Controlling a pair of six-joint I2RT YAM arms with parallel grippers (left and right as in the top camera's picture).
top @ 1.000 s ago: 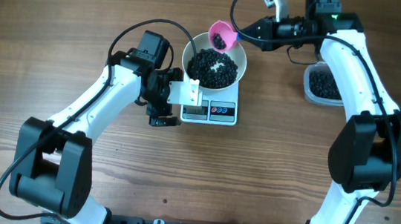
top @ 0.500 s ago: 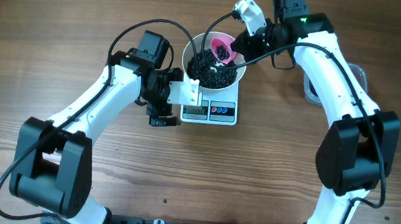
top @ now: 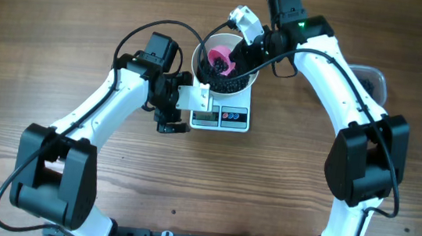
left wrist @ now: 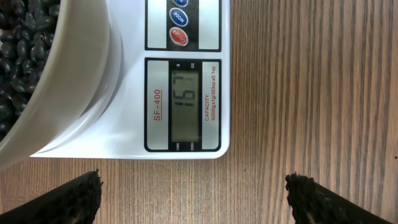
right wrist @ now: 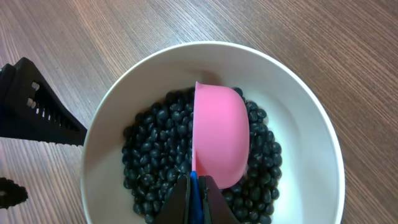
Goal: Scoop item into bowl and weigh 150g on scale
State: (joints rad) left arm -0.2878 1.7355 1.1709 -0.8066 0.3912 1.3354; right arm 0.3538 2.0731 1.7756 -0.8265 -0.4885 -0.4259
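Nearest the robot's base, the left gripper (left wrist: 193,202) hangs at the front edge of the scale (left wrist: 130,124) with its jaws spread wide and nothing between them; its two dark fingertips (left wrist: 65,199) frame the wooden table (left wrist: 298,93) just short of the scale's corner. Between them, the grey display (left wrist: 185,102) is lit with three digits, and three round buttons sit beside it. On the scale stands the white bowl (right wrist: 305,137), holding a heap of shiny black beans (right wrist: 155,155). Over that heap, low inside the bowl, is the pink scoop (right wrist: 219,137), turned on its side with its rounded back towards the wrist camera. The right gripper (right wrist: 196,202) is clamped tight on the scoop's thin handle. Farther off, a clear tub (top: 373,74) is largely hidden behind the right arm.
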